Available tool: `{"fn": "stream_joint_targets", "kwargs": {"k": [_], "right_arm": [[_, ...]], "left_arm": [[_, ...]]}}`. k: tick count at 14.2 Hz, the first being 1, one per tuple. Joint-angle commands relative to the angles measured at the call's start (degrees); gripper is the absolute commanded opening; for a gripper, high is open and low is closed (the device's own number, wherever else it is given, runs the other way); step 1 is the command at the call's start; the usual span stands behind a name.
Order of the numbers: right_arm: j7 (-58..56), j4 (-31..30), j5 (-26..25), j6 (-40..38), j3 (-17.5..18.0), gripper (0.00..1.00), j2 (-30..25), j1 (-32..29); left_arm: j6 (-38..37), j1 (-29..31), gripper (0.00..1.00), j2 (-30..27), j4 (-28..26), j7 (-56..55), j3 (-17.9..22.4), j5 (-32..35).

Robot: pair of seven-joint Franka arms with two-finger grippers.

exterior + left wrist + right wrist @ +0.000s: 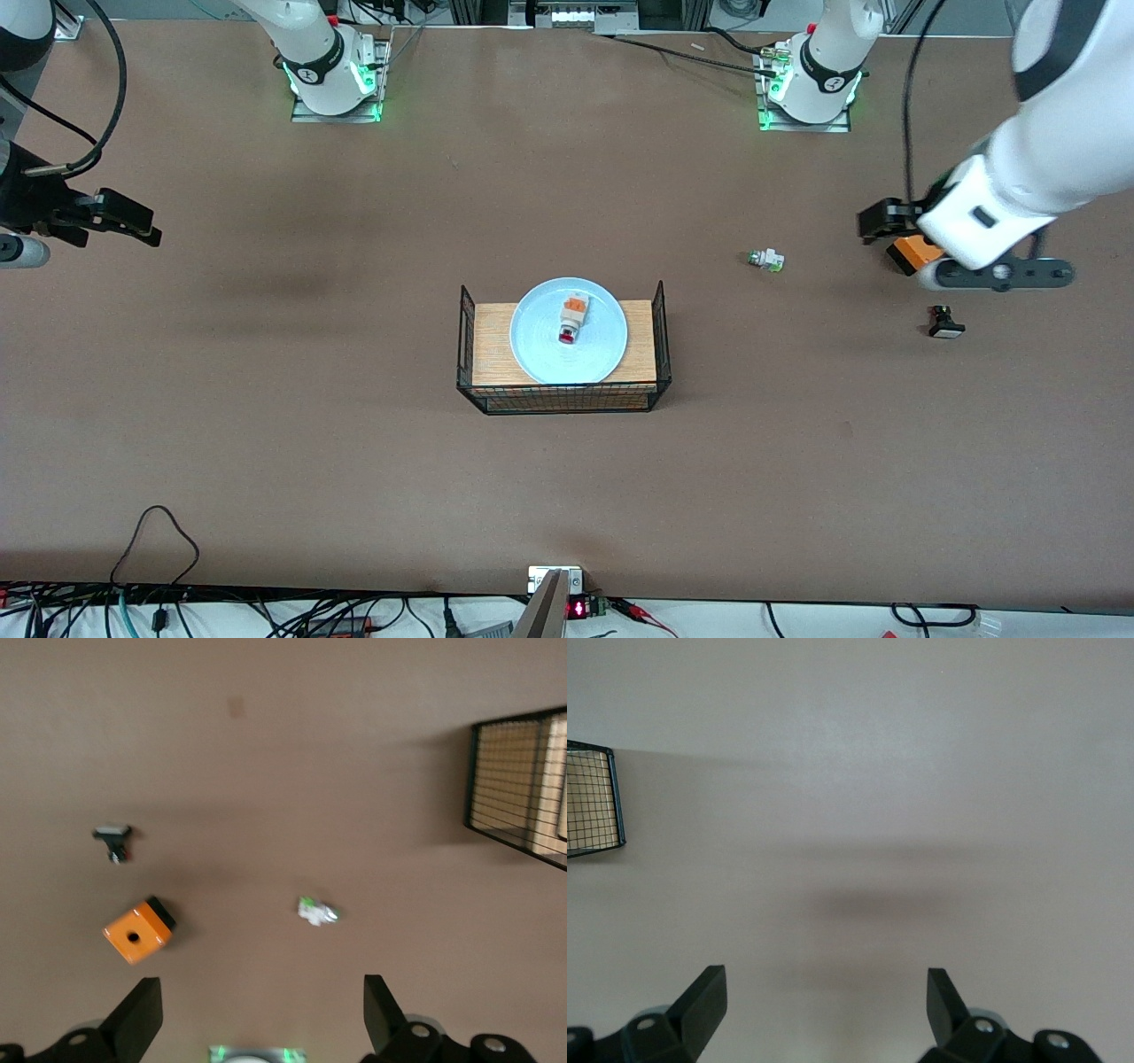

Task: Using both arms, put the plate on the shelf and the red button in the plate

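The pale light-blue plate lies on a wooden board inside a black wire basket at the middle of the table. The red button, white with an orange band and a red tip, lies on the plate. My left gripper is open and empty in the air over the table toward the left arm's end, above an orange box; its wrist view shows the gripper wide apart over the things on the table. My right gripper is open and empty over the right arm's end, wide apart in its wrist view.
An orange box with a black hole, a white part with a green tip and a small black part lie toward the left arm's end. The basket's corner shows in the right wrist view.
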Motion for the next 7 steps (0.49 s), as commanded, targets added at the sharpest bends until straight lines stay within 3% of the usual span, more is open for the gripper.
{"fn": "stream_joint_targets", "kwargs": {"k": [1,4,7], "right_arm": [[0.52,0.67,-0.61,-1.29,0.49,1.0,-0.71,0.09],[0.52,0.67,-0.7,-1.38,0.49,1.0,-0.71,0.09],[0.61,0.67,-0.7,-1.38,0.49,1.0,-0.71,0.09]], "left_arm": [[9.67,0.26,1.0,-11.55,-17.38,5.11,4.61,-1.59],[15.99,0.26,1.0,-15.96,-24.34,4.94,5.33,-0.89],[15.93,0.35,1.0,-15.88,-24.19,4.59,5.33,-0.89]]}}
